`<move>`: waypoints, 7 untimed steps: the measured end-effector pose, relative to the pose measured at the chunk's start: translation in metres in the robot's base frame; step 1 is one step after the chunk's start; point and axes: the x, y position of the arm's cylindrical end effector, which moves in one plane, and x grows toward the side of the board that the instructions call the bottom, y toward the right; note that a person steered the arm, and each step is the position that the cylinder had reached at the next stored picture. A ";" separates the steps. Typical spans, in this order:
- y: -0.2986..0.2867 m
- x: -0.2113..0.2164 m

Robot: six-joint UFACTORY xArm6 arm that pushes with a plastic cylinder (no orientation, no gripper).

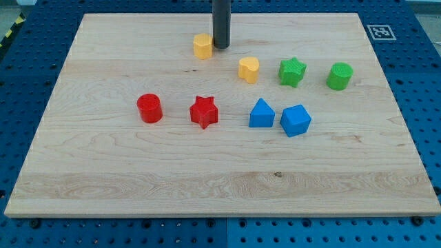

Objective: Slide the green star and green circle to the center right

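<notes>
The green star [291, 71] lies at the view's upper right of the wooden board [138, 179]. The green circle [339, 76] stands a little to its right, apart from it. My tip [220, 46] is at the view's top centre, right beside a yellow block [202, 46] and well to the left of both green blocks. A yellow heart [249, 69] lies between my tip and the green star.
A red cylinder [149, 108] and a red star [203, 111] lie left of centre. A blue triangle [261, 114] and a blue block [295, 120] sit close together below the green star. A marker tag [381, 32] is at the board's top right corner.
</notes>
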 end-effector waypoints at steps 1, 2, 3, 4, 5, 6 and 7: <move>-0.008 0.000; -0.026 0.011; -0.027 0.016; -0.010 0.040; -0.009 0.074; -0.007 0.082; 0.021 0.083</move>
